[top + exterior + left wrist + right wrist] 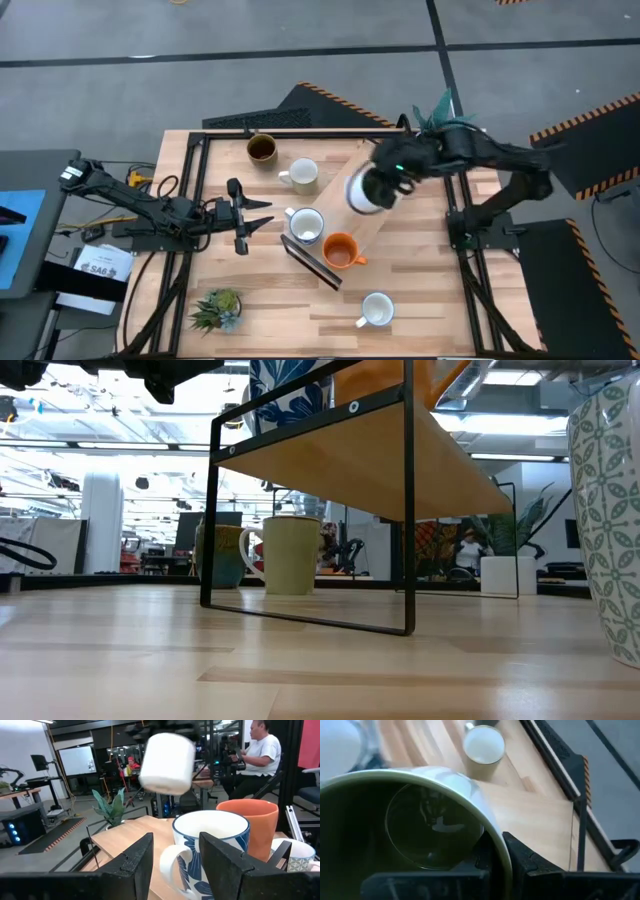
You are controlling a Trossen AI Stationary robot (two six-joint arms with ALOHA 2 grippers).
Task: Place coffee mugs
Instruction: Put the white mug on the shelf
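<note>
My right gripper [385,183] is clamped on a white ceramic mug [366,192], held above the wooden shelf [345,180]; orange mug [341,250] and blue-patterned mug [305,225] sit below-left, others scattered on the counter [420,290]; left gripper [262,214] partly open, empty

Pale wood surface [420,290], black-framed shelf [345,190], orange mug [341,250], dark brown mug [262,149], white mug with blue leaf print [210,845], plain white mug [366,192], green spiky plant [218,308]
</note>
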